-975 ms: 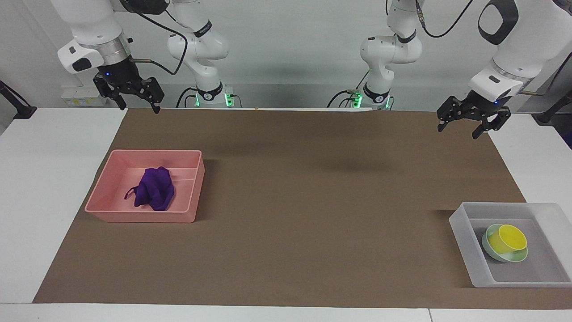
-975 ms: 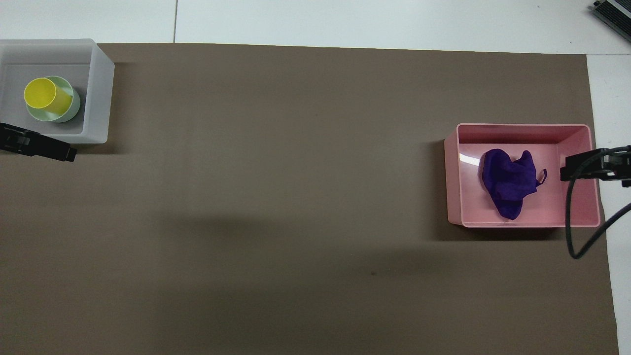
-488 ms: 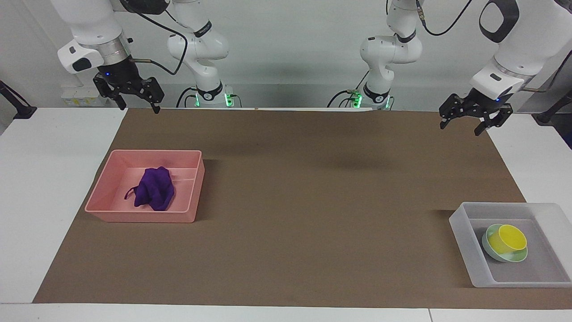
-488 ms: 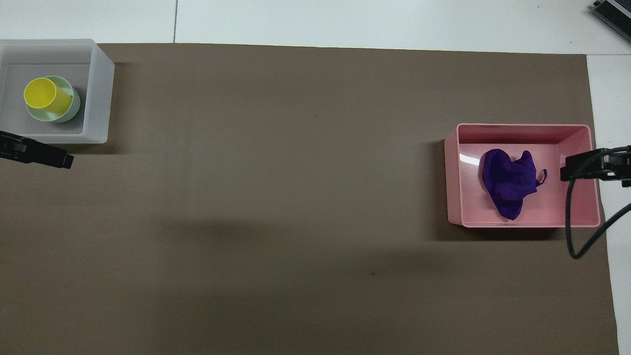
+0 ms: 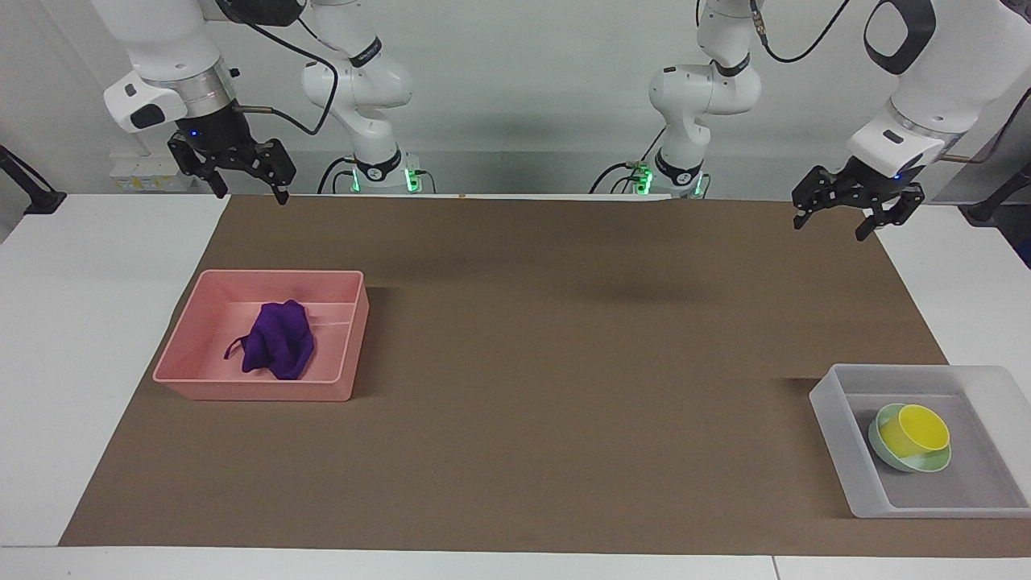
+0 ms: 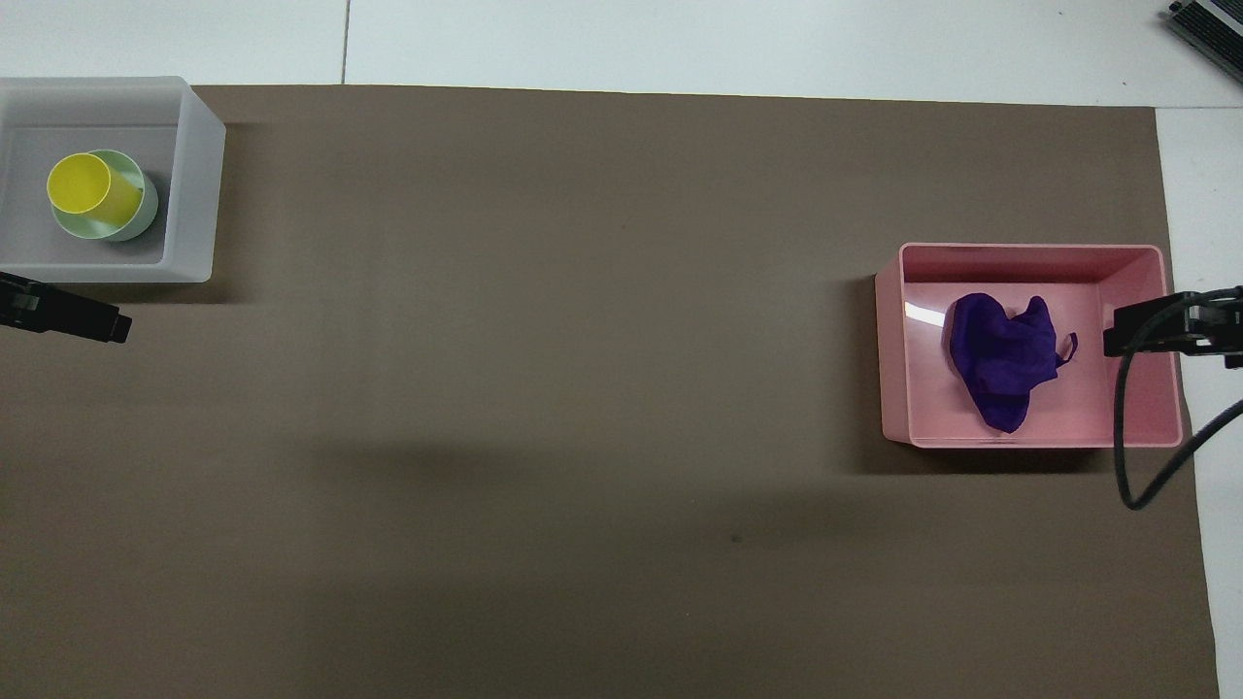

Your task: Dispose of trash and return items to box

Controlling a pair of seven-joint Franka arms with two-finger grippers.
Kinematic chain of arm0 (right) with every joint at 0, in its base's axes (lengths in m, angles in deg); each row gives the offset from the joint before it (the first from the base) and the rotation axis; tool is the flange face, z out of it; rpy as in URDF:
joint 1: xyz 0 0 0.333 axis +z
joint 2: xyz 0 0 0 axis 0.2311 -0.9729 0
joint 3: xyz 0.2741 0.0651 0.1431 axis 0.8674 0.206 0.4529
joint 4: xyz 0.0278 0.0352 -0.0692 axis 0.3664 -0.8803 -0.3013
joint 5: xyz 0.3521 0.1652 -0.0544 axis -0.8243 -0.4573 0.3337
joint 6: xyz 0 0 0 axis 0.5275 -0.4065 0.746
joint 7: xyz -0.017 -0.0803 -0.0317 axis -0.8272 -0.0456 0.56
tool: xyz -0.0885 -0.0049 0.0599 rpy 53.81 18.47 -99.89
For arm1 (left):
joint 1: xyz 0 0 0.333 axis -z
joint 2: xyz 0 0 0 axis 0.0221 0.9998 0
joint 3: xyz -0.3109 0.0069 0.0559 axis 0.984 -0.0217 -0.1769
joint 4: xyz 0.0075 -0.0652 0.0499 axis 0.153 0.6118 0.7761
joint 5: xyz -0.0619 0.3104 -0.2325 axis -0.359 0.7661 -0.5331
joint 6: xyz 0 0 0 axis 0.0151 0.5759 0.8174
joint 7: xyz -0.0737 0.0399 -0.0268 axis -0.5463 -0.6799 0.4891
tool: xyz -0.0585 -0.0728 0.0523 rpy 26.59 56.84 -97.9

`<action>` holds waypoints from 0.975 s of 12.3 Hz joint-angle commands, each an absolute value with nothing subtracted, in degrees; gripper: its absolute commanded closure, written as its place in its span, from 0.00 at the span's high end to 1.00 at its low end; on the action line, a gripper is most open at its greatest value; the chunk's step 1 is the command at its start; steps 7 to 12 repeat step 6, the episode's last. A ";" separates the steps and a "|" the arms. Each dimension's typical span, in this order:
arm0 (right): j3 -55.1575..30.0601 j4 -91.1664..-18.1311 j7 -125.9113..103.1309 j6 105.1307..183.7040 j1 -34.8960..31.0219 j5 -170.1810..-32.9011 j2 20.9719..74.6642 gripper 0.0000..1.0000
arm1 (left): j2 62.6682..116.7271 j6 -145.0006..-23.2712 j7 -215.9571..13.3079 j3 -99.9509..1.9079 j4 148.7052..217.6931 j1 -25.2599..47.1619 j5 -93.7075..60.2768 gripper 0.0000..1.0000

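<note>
Trash: purple cloth in pink bin, at five o'clock from right pincer, spread wide, empty.
Items: cup nested in bowl inside box, at six o'clock from left pincer, wide, empty.
Judgement: nothing left to move.

1. A white tabletop fills the scene, with seams between its panels at 12 and 6 o'clock.
2. A brown mat covers its middle.
3. A plain pale wall runs across 12 o'clock in the facing view.
4. Soft shadows lie on the mat's centre.
</note>
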State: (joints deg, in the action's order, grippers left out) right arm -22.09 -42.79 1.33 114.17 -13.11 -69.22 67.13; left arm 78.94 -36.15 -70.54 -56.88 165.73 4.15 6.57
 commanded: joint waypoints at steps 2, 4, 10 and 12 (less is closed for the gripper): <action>-21.51 -43.53 0.30 114.71 -14.15 -70.07 67.73 1.00 | 77.35 -35.75 -71.38 -56.80 167.16 4.01 7.72 1.00; -21.51 -43.53 0.30 114.71 -14.15 -70.16 67.73 1.00 | 77.35 -35.75 -71.38 -56.88 167.16 4.01 7.98 1.00; -21.51 -43.53 0.30 114.71 -14.15 -70.07 67.73 1.00 | 77.35 -35.75 -71.38 -56.88 167.16 4.01 8.16 1.00; -21.51 -43.53 0.30 114.71 -14.15 -70.07 67.73 1.00 | 77.35 -35.75 -71.38 -56.88 167.16 4.01 8.16 1.00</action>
